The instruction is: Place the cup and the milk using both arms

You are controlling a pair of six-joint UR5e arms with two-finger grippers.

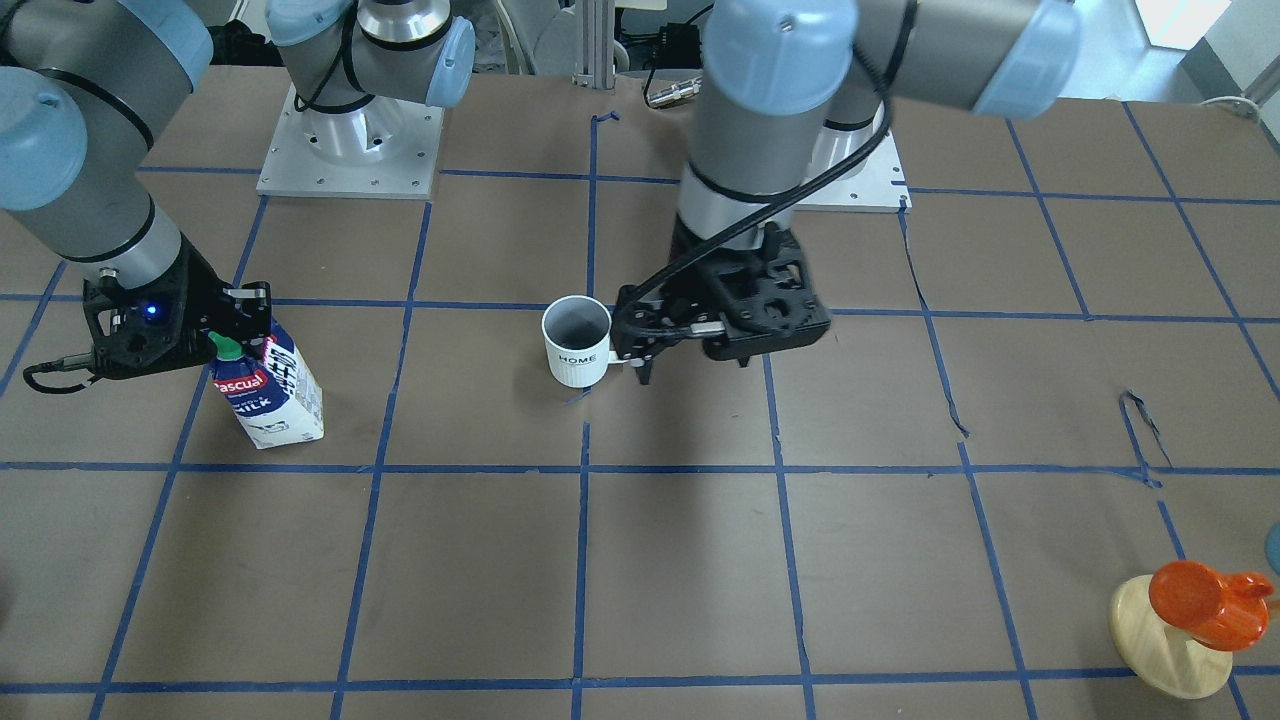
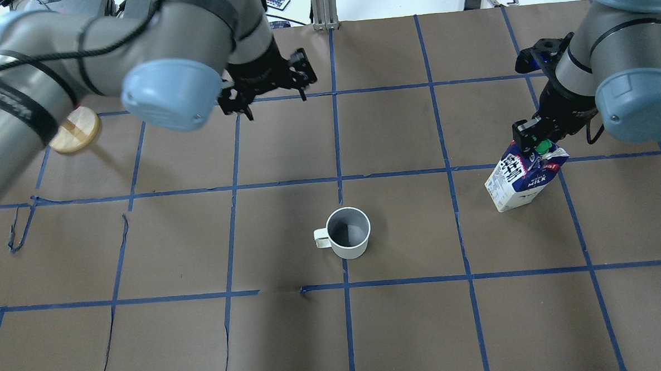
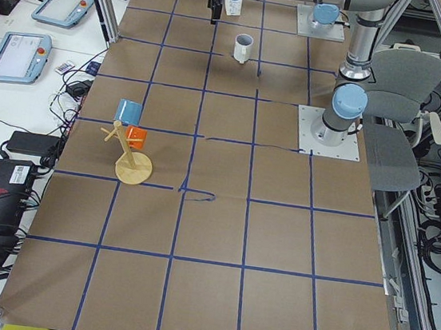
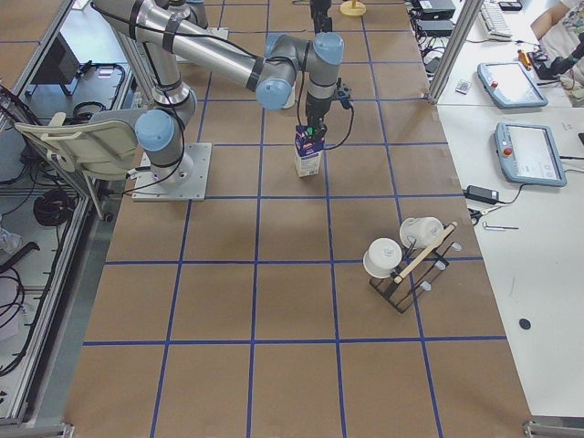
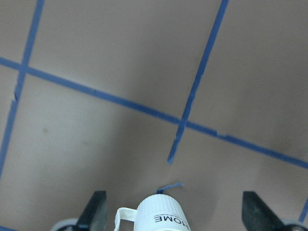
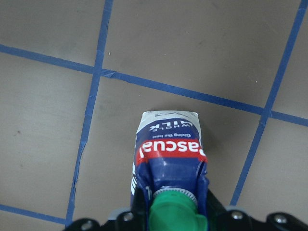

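The white cup (image 1: 577, 343) marked "HOME" stands upright near the table's middle, also in the overhead view (image 2: 348, 237). My left gripper (image 1: 690, 368) hangs open just beside and above its handle side, not touching it. In the left wrist view the cup (image 5: 163, 219) sits low between the spread fingers (image 5: 96, 211). The milk carton (image 1: 268, 392), blue and white with a green cap, leans a little and rests on or just above the table (image 2: 523, 180). My right gripper (image 2: 532, 140) is shut on its gable top, fingers (image 6: 138, 204) on both sides of the cap.
A wooden stand with an orange mug (image 1: 1195, 610) is at the table's left end, its disc showing in the overhead view (image 2: 74, 130). A rack with white cups (image 4: 406, 255) stands toward the right end. The arm base plates (image 1: 350, 150) sit on the robot's side.
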